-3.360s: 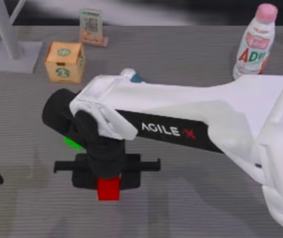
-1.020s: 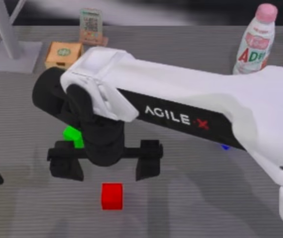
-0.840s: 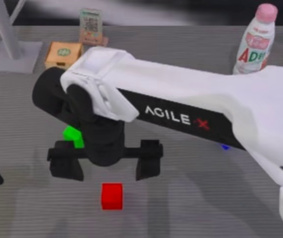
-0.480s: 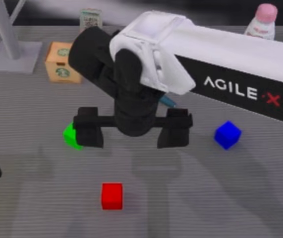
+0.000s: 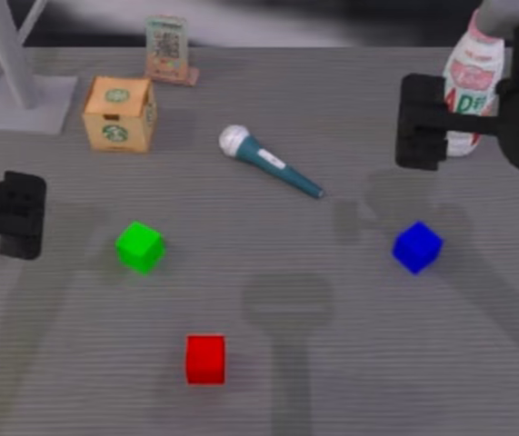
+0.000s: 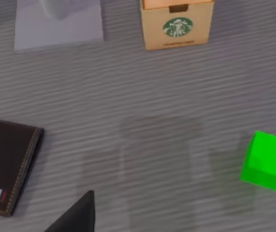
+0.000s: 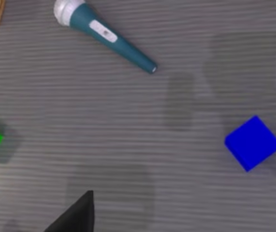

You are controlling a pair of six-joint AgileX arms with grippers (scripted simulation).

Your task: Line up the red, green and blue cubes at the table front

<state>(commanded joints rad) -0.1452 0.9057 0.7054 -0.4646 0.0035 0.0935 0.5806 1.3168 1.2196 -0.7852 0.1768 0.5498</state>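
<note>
Red cube (image 5: 205, 359) sits alone at the worktop (image 5: 350, 363) front, seeding the line; green cube (image 5: 140, 246) and blue cube (image 5: 417, 246) lie behind. Left tool (image 5: 4, 216) and right tool (image 5: 477, 123) hover empty; their spread I cannot tell.

A rendered simulation of a robot test bench is showing here — not a lived-in room. A wide grey table (image 5: 332, 381) with fine ribbed stripes is filling every view, and flat, uniform shadows are lying across it. Unrelated props are sitting scattered on it, well apart: a tan cardboard box (image 5: 119, 113) with green round logos, a teal microphone (image 5: 271, 162), a pink-capped bottle (image 5: 467, 86), a small printed card (image 5: 169, 49), a dark wallet (image 6: 7, 166) and three plain coloured cubes — red (image 5: 205, 359), green (image 5: 139, 246), blue (image 5: 417, 246). A grey stand (image 5: 24, 86) is rising at the table's back left.
</note>
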